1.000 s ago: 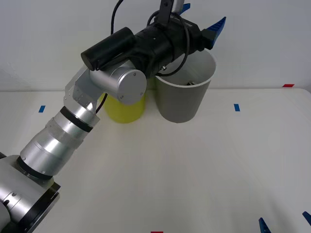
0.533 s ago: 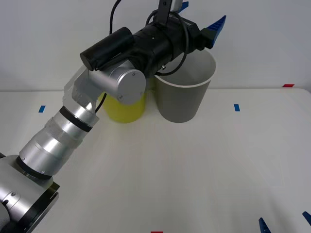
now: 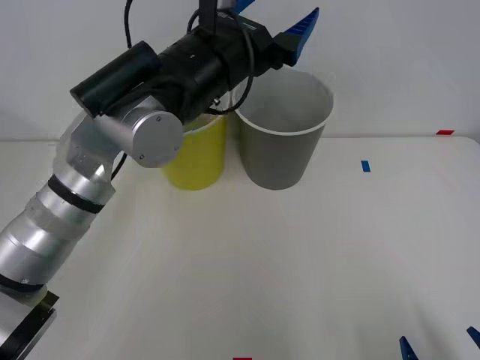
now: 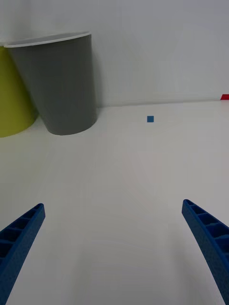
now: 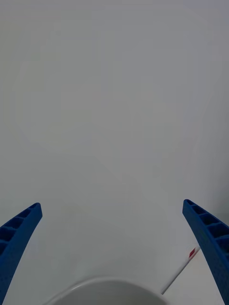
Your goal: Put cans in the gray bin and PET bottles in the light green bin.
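Your left gripper (image 3: 274, 19) hangs above the gray bin (image 3: 283, 154), blue fingers (image 5: 19, 233) spread wide and empty. The green bin (image 3: 196, 157) stands just beside it. Your right gripper (image 4: 114, 248) waits low over the table (image 3: 300, 255), fingers likewise wide apart.

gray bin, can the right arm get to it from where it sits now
Probably yes. The right tool is open low over bare table, and nothing lies between it and the gray bin. The left tool is above the bin's rim.

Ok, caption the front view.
Left hand open above the gray bin, the light green bin beside it.
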